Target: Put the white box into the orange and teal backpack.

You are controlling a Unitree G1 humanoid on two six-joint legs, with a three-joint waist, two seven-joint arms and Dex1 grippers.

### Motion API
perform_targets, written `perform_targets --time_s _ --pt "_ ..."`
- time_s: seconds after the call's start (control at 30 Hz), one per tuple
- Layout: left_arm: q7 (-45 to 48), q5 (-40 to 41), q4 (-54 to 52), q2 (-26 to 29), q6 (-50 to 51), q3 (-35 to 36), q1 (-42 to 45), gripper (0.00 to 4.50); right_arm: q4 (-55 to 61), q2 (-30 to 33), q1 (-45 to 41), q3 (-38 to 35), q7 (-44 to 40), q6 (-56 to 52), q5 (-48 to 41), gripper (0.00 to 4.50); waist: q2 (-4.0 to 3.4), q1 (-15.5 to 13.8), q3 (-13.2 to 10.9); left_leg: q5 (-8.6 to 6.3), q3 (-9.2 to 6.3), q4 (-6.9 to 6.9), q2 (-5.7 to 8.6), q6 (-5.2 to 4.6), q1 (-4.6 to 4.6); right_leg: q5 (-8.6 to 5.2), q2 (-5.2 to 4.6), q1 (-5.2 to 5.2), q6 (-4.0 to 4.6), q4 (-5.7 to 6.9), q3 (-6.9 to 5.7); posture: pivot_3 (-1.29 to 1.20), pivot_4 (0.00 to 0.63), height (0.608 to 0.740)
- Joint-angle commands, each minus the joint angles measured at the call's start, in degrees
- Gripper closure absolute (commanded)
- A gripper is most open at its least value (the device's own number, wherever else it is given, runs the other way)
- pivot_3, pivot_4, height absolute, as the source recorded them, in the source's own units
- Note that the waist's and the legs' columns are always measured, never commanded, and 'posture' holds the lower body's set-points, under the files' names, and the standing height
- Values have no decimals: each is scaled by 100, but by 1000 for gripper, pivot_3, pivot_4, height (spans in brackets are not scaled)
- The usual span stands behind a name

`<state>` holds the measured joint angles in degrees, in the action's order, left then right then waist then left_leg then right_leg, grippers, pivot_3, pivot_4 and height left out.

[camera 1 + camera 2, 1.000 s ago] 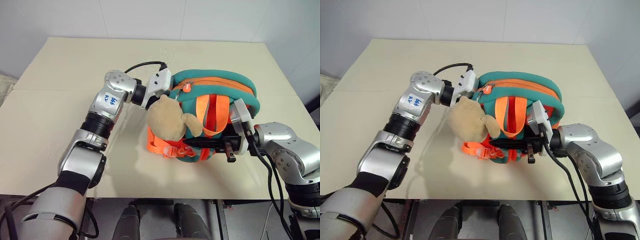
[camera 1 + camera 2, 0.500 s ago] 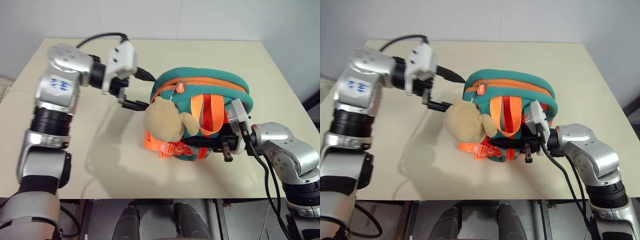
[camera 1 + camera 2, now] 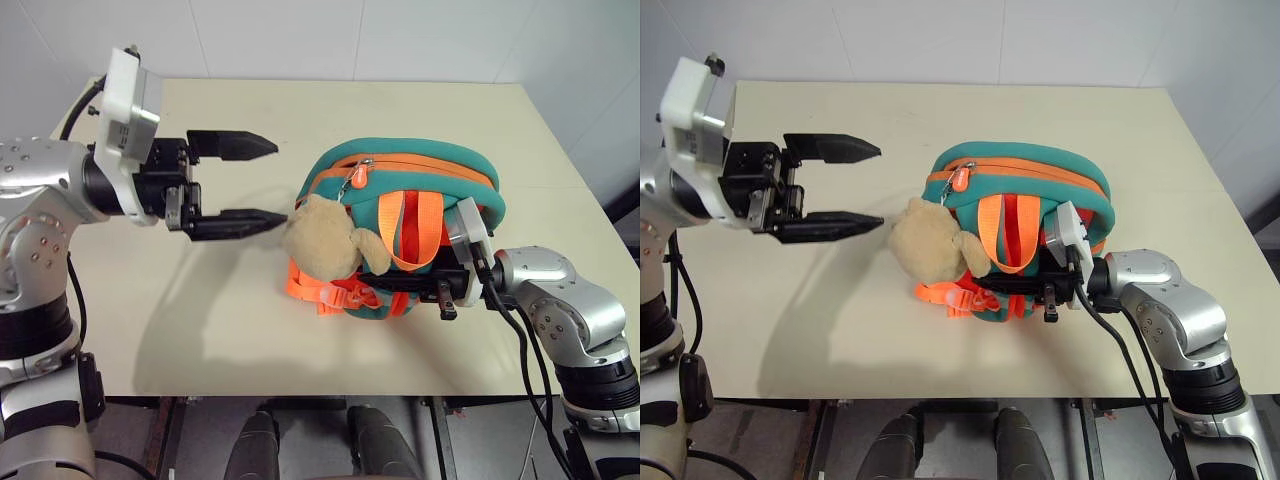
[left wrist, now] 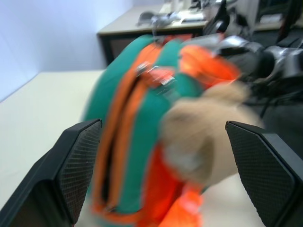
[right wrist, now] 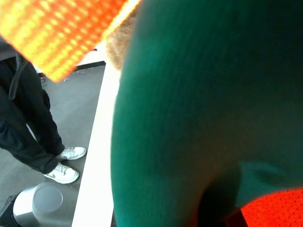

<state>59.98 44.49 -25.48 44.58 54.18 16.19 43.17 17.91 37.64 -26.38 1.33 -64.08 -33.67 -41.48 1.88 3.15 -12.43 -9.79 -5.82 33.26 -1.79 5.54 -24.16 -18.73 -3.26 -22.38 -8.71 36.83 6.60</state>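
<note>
Gaping wide, left gripper (image 3: 262, 182) empty beside orange and teal backpack (image 3: 420, 195), right gripper (image 3: 395, 283) at its front, whether gripping unclear

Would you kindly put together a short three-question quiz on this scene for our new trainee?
1. True or false: the left tool stands open, holding nothing.
2. What tan thing hangs on the backpack, on the side facing the left tool?
A. a towel
B. a plush bear
C. a paper bag
3. Fill in: the right tool is at the backpack's front, beside the orange ____.

Key
1. True: its fingers stand wide apart, short of the bag.
2. B: the plush bear.
3. straps. Whether the tool grips anything cannot be told.
</note>
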Motion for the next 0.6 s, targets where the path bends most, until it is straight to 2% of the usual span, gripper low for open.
perform_targets --time_s 0.03,0.13,0.4,0.5,0.6 --pt "-759 530 -593 -148 315 187 -178 44 56 -34 -42 -122 28 103 -11 4500 0 -2 0 1 0 1 0 0 0 0 0 0 1 0 0 0 150 740" --pt "-1083 570 -845 -157 361 -89 -321 44 53 -48 -65 -113 41 100 -13 4500 2 -4 0 3 1 10 0 -1 -1 1 0 3 1 -2 1 0 150 740" --pt "-1471 144 -444 -372 81 -1060 -78 44 48 -96 -123 -73 99 104 29 4500 2 -7 0 3 1 9 2 -1 -2 1 0 4 2 -11 2 0 150 740" --pt "-1427 -133 -220 -311 -29 -1414 -14 642 80 -125 -131 -81 138 84 33 4500 2 -10 0 3 2 2 2 -1 -2 2 0 4 2 -20 2 0 150 740" --pt "-1164 -49 -119 -220 -107 -1434 54 1579 126 -145 -96 -101 181 84 39 4500 2 -11 0 3 2 -5 2 -1 -3 2 0 4 2 -29 2 0 150 740"
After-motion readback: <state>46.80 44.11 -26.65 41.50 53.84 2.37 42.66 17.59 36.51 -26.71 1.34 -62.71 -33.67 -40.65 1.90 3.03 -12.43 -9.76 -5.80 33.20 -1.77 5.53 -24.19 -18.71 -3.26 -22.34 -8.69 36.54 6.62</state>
